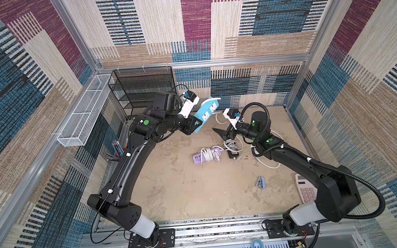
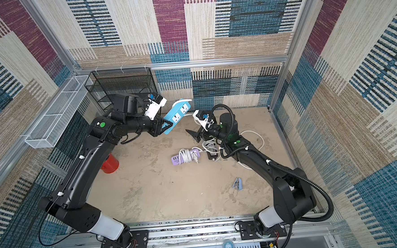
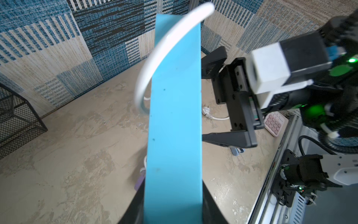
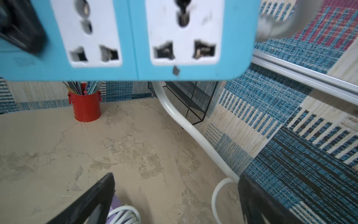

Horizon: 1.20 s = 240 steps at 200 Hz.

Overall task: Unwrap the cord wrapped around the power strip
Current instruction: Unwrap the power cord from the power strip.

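Grips with the left gripper (image 1: pixel 196 125), pressed together on the lower end of the blue power strip (image 1: pixel 206 114), and holds it tilted up off the table (image 1: pixel 184 188), near the back wall, socket face toward the right arm. Shows the right gripper (image 1: pixel 223 133) spread wide and holding nothing, just below the strip and beside the white cord (image 4: pixel 193 132). Finds no loop across the socket face in the right wrist view, only one arc of cord leaving the far end, dropping behind the body to the table and trailing off under the right arm. Judges the unwinding of this strip as good as done. Leaves, at most, drawing out the slack and setting the strip down. Notes a purple power strip (image 1: pixel 206 155) and a black power strip (image 1: pixel 232 149) lying between the arms, each bundled in its own cord. Cannot tell whether those belong to the job.
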Tool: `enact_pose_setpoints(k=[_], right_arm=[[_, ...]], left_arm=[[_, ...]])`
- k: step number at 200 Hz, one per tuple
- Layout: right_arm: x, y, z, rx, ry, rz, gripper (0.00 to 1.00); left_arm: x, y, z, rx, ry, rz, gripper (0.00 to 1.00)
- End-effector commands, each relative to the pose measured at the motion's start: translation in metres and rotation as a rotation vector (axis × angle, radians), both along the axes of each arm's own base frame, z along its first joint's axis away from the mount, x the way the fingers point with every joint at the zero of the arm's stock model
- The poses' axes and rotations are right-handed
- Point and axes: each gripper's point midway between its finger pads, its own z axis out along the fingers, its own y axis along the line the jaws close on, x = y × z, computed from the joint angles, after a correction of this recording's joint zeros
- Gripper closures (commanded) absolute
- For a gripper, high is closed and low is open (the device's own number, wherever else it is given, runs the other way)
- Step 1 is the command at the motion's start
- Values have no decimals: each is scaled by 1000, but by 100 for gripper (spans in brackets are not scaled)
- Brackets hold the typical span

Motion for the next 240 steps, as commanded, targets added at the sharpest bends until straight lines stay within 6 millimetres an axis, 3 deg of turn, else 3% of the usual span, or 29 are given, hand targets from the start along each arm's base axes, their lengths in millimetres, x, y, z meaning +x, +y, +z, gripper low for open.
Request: enact_pose_setpoints(k=[1, 40, 111, 156, 180, 204, 240], right_arm=[[8, 3, 27, 46, -133, -11, 2], [17, 4, 39, 84, -182, -31, 18], [25, 11, 24, 89, -119, -10, 100], [13, 1, 15, 84, -79, -37, 100], [19, -5, 8, 77, -48, -66, 100], [34, -7, 9, 74, -20, -89, 100], [55, -10, 43, 94, -48, -116, 100]], left_arm=[[-6, -1, 8, -4, -21, -11, 100], [-14, -2, 9, -2, -14, -14, 100], [-19, -2, 15, -15, -24, -17, 100], [-22, 1, 17, -14, -30, -8, 100], [-30, -4, 12, -38, 8, -39, 100], [-44, -8, -3, -54, 57, -75, 100], [-65, -10, -48, -62, 160, -100, 100]])
